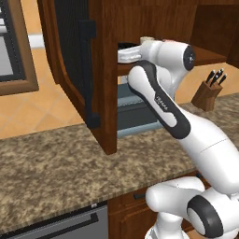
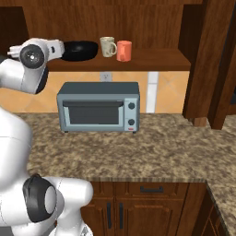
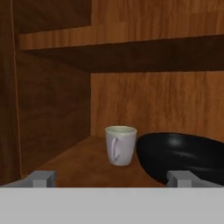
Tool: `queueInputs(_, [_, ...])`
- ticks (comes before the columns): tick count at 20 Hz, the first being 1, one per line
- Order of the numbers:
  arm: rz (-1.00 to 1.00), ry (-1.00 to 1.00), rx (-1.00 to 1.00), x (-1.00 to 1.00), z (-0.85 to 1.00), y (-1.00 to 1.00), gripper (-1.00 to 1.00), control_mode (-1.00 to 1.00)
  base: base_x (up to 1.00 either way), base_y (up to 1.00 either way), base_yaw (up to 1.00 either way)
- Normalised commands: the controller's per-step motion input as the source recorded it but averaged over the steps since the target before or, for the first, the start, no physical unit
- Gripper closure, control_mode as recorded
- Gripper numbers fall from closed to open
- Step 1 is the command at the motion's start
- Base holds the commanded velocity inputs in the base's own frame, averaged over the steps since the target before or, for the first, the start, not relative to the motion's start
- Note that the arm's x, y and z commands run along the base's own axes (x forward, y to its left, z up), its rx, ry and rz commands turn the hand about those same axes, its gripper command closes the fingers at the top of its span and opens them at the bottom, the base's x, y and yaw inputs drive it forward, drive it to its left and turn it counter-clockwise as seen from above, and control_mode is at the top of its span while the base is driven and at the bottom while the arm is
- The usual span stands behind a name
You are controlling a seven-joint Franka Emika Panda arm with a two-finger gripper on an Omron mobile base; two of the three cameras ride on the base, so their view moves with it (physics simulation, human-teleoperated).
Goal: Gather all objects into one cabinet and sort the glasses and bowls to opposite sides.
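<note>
The black bowl lies at about one o'clock from the gripper in the hand view, close ahead, its rim just behind the right fingertip; whether they touch I cannot tell. A whitish mug stands at twelve o'clock, just beside the bowl's left edge, handle turned toward the camera. The jaws stand wide apart and hold nothing. In the right base view the bowl sits on the cabinet shelf with the hand's white end against its nine o'clock side; at the bowl's three o'clock stands a cream mug, and just right of that an orange-red cup, the two nearly touching. The shelf is bare further right, up to the cabinet wall. Bare shelf floor also lies at ten o'clock from the gripper in the hand view, bounded by the side wall. Below the shelf a toaster oven sits on the counter. In the left base view the mesh door stands open at the arm's nine o'clock.
</note>
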Motion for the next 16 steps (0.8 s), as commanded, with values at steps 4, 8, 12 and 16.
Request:
queueInputs(4, [0.00, 0.06, 0.06, 0.03, 0.04, 0.02, -1.00, -1.00, 0.00, 0.00, 0.00])
queueInputs(8, [-0.01, 0.21, 0.17, 0.13, 0.02, 0.01, -1.00, -1.00, 0.00, 0.00, 0.00])
queueInputs(12, [0.00, 0.20, 0.02, 0.06, 0.00, 0.22, -1.00, -1.00, 0.00, 0.00, 0.00])
queueInputs(16, [0.00, 0.06, -0.06, 0.00, 0.06, 0.31, -1.00, -1.00, 0.00, 0.00, 0.00])
